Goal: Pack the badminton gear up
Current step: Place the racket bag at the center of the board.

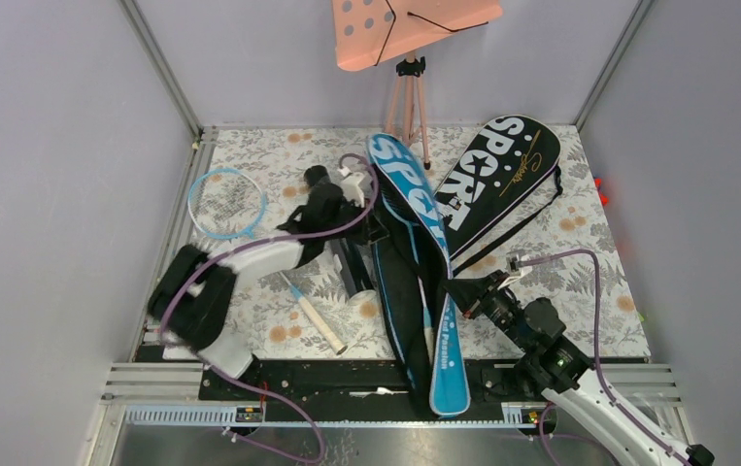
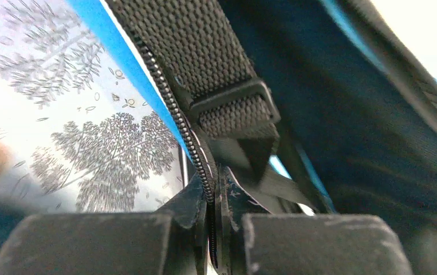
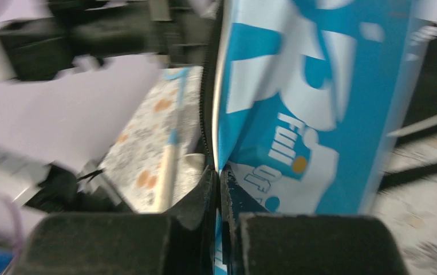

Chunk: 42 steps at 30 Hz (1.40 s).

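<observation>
Two labelled SPORT, blue bag, black bag

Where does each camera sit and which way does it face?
Top: fixed above and behind, looking down at blue bag and black bag on the table; left arm, right arm show.
Left wrist: on left arm, faces the blue bag's zipper and strap; own fingers at bottom.
Right wrist: on right arm, faces the bag's printed side; own fingers at bottom.
Shared: both wrist views show the bag's edge pinched.
</observation>
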### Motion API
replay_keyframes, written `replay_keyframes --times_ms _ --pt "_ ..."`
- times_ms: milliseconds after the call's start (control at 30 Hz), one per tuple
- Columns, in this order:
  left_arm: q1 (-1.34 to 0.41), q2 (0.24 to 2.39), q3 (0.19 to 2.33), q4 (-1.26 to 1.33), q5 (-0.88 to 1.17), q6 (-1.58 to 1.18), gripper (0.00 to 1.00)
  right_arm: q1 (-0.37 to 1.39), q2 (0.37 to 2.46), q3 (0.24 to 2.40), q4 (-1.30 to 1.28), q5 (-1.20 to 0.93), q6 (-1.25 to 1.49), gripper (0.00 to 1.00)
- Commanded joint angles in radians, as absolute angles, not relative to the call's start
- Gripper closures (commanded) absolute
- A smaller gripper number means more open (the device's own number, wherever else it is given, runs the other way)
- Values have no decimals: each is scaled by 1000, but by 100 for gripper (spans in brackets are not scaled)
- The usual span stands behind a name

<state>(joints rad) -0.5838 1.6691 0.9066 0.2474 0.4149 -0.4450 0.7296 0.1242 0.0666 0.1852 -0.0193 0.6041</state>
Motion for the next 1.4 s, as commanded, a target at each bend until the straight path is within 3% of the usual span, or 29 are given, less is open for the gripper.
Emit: replay_keyframes --times_ms 0,100,200,333,467,800,833,867,933,1000,1200,1367 --pt "-612 1365 840 152 322 -412 100 724 78 149 -108 339 593 96" --pt "-669 1266 863 25 223 -378 100 723 61 150 -154 345 584 89" --pt "-722 1228 885 -43 189 -355 100 724 80 144 -127 327 556 74" --pt "-737 1241 908 -57 192 -354 100 724 221 174 -40 315 501 48" --pt "-743 1238 887 -17 221 -332 100 726 438 267 56 272 442 31" --pt "-743 1219 825 26 257 -290 100 723 935 506 193 248 248 13" --pt "-744 1220 823 24 249 -290 100 725 966 534 172 243 243 16" --pt "-744 1221 821 18 231 -291 100 725 987 549 153 236 241 26" --pt "-742 1222 818 6 187 -295 100 723 1003 552 134 242 259 68" --pt "-742 1225 823 -18 122 -300 100 725 989 545 131 256 275 98" --pt "-679 1260 890 -121 -142 -339 96 724 933 526 125 302 407 100" --pt "-616 1322 991 -193 -206 -325 90 724 952 497 225 257 529 100"
